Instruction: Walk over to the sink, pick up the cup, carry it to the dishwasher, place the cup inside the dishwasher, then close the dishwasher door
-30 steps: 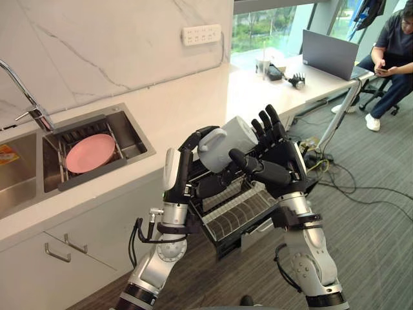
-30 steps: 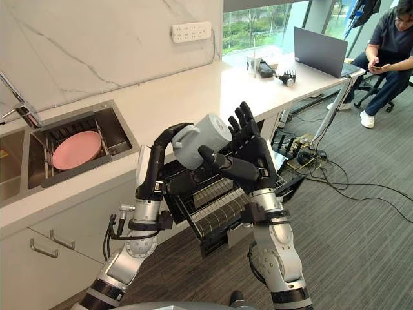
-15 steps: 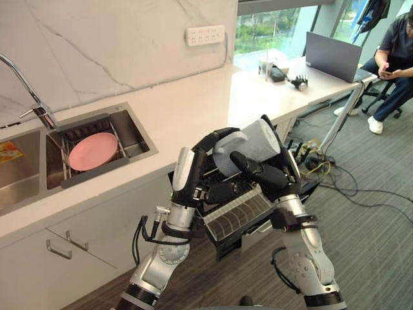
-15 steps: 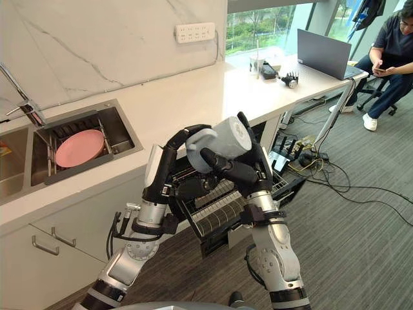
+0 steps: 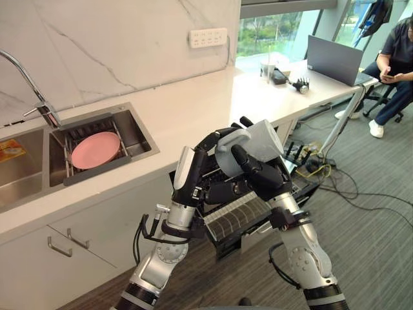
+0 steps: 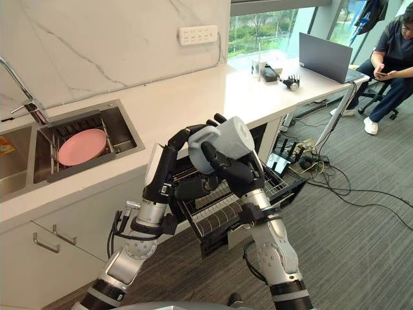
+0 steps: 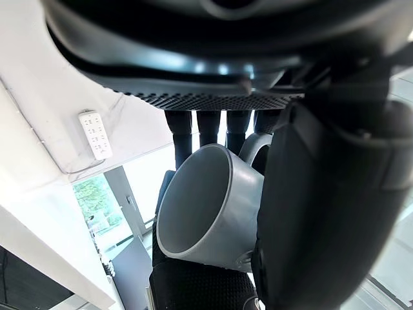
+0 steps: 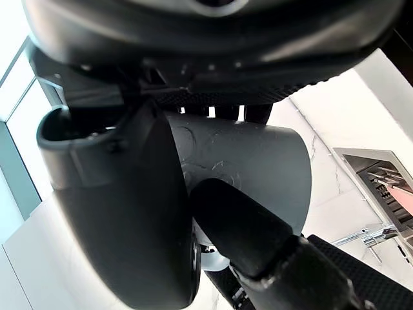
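A grey cup lies on its side in the air between my two hands, above the pulled-out dishwasher rack. My left hand curls its fingers over the cup's handle end. In the left wrist view the cup's open mouth faces the palm, with the thumb beside it. My right hand wraps the cup from the other side, its thumb across the wall. The right wrist view shows the cup pressed against that hand.
A sink with a pink plate and a tap sits in the white counter at left. At far right stand a laptop and a seated person. Cables lie on the carpet.
My right hand's fingers, straight a second ago, have curled round the cup. The cup has shifted a little to the right between the hands.
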